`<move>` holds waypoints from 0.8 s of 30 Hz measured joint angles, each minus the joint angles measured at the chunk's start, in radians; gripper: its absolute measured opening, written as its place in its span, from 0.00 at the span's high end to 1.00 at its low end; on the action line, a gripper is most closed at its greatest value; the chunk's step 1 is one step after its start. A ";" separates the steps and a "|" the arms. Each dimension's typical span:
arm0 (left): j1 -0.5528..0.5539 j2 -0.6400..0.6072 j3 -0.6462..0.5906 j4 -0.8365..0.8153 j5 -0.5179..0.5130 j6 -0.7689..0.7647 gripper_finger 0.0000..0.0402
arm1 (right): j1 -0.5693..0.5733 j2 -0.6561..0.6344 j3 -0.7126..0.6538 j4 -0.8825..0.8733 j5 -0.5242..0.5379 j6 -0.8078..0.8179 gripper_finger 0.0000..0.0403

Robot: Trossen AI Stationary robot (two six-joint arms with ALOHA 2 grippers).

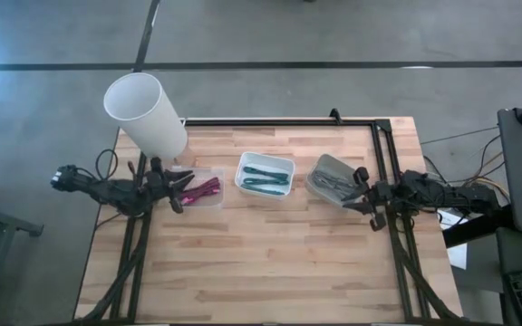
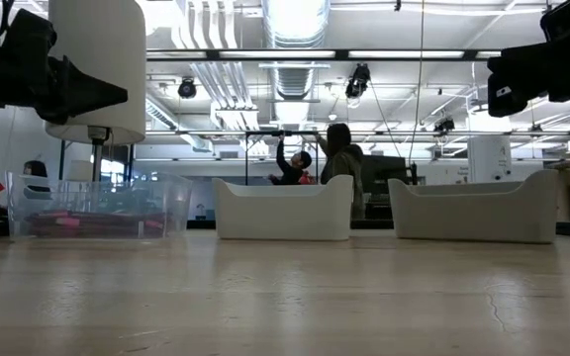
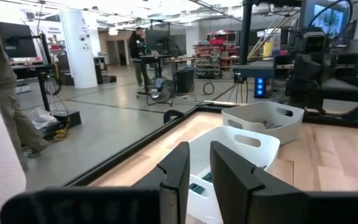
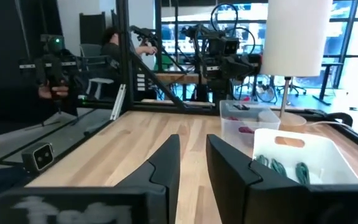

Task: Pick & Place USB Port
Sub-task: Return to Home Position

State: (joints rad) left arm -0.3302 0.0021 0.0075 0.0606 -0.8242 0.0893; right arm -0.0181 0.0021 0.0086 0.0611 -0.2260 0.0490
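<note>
Tabletop [image 1: 270,263] holds three bins [image 1: 242,170], people [image 2: 339,148] stand beyond, left gripper [image 3: 199,163] and right gripper [image 4: 193,155] fingers [image 4: 229,163] slightly parted, empty.

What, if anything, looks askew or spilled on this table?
The gray bin on the right sits turned at an angle to the table edge, more sharply than the white bin beside it. Nothing lies spilled. The left gripper and right gripper wait at the sides.
</note>
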 joint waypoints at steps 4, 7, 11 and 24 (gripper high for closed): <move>0.000 0.001 0.000 -0.001 -0.001 -0.001 0.82 | 0.000 0.001 0.000 -0.021 0.023 0.000 0.80; 0.000 0.001 0.000 -0.005 0.000 -0.014 0.82 | 0.000 0.001 0.000 -0.028 0.082 0.000 0.79; 0.000 0.001 0.000 -0.006 -0.001 -0.012 0.82 | 0.000 0.004 0.000 -0.039 0.140 0.003 0.78; 0.000 0.001 0.000 -0.008 -0.001 -0.012 0.82 | 0.000 0.008 0.000 -0.038 0.143 0.001 0.83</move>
State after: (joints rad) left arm -0.3302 0.0032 0.0074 0.0528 -0.8249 0.0773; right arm -0.0181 0.0105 0.0090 0.0227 -0.0828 0.0496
